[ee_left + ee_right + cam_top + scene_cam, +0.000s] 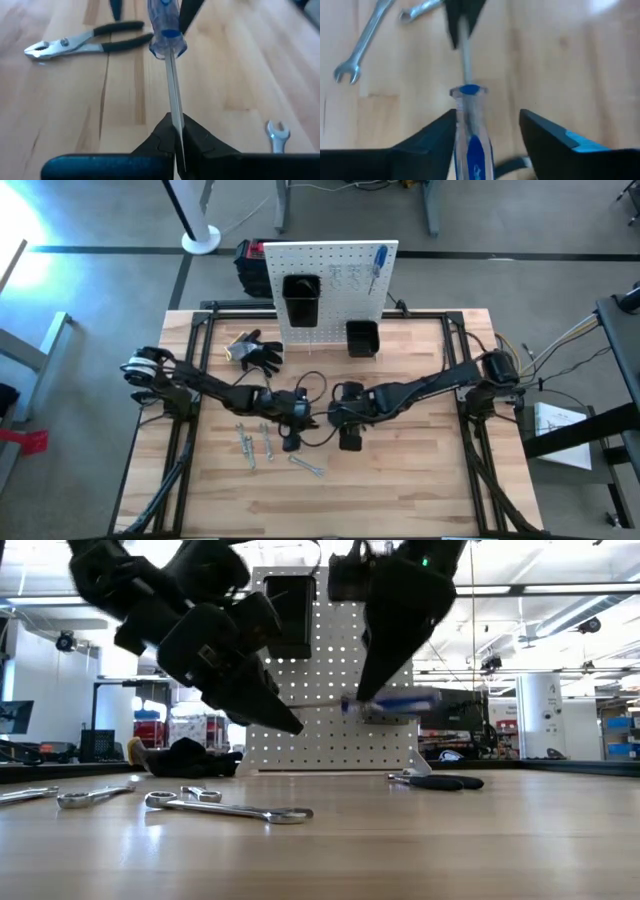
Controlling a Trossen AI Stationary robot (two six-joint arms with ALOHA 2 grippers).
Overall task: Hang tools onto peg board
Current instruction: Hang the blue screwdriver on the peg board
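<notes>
Left wrist view shows a screwdriver (pixel 167 35) with a clear and blue handle, held up over the tabletop (pixel 65 110). The left end effector (pixel 176 137) has its two dark fingers pinched tight on the thin metal shaft. The handle end points away, toward the right arm.

From the right wrist camera, the right end effector (pixel 487 135) sits around that same blue handle. Its fingers are spread wide. One finger is right next to the handle, and the other stands well apart from it.

From the low camera, the screwdriver (pixel 390 705) hangs in the air in front of the peg board (pixel 340 730), level with the tabletop, between the two arms.

Looking down from above, both end effectors meet near the middle of the tabletop (pixel 420 480). The left end effector (pixel 296 412) reaches in from the left and the right end effector (pixel 340 415) from the right.

The peg board (pixel 330 280) stands at the far edge. Another blue screwdriver (pixel 379 265) already hangs on it, beside two black bins (pixel 300 298).

Pliers (pixel 85 42) with dark handles lie flat on the wood. Silver wrenches (pixel 225 808) lie on the tabletop too, close to the front. Black gloves (pixel 255 350) rest near the board, on the left side.
</notes>
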